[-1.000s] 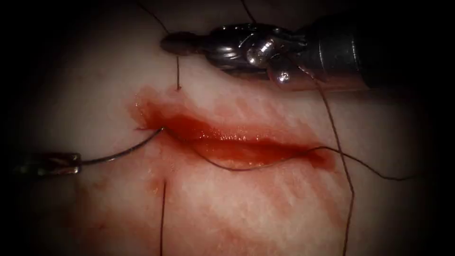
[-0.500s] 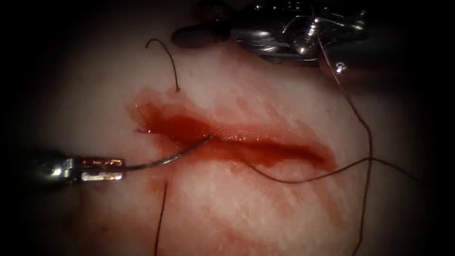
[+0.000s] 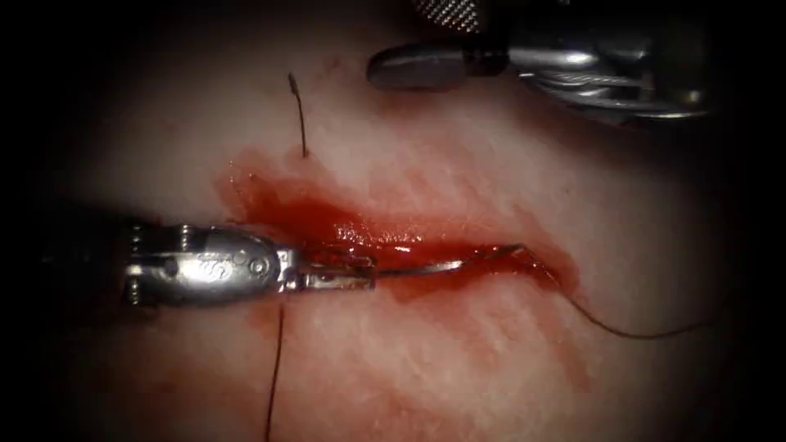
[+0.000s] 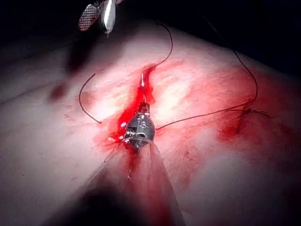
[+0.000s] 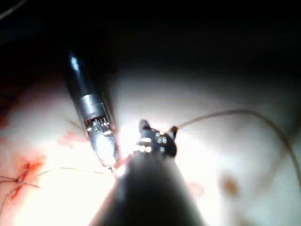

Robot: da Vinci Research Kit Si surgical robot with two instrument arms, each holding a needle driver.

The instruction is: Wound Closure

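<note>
Listener: What changed in the last second?

Describer: The left tool (image 3: pixel 344 278) has travelled to the right along the cut (image 3: pixel 393 237), carrying the needle (image 3: pixel 446 263) with it. A second ago the needle's far end sat at the cut's left end; now it reaches almost to the right end. The right tool (image 3: pixel 401 37) has let go of the short cut end of thread (image 3: pixel 300 115) and drawn back up and to the right. That end now stands free on the far side of the cut.

Listener: What does each tool hold?

Describer: The left tool's jaws are clamped on one end of the needle. The right tool's jaws are parted, one ridged inner face showing, and hold nothing.

Listener: How does the needle lie?

Describer: Nearly flat, its long axis running left to right along the cut, over the red fluid (image 3: pixel 327 217). The far end points right and slightly up, and the thread (image 3: pixel 622 334) trails from it across the tissue (image 3: pixel 458 360) to the right. I judge the held end to be the pointed one. The needle seems to rest in the groove rather than pierce it, though the fluid hides the contact.

Listener: What does that mean for the closure?

Describer: Probably thread being brought along; the cut is still open.
</note>
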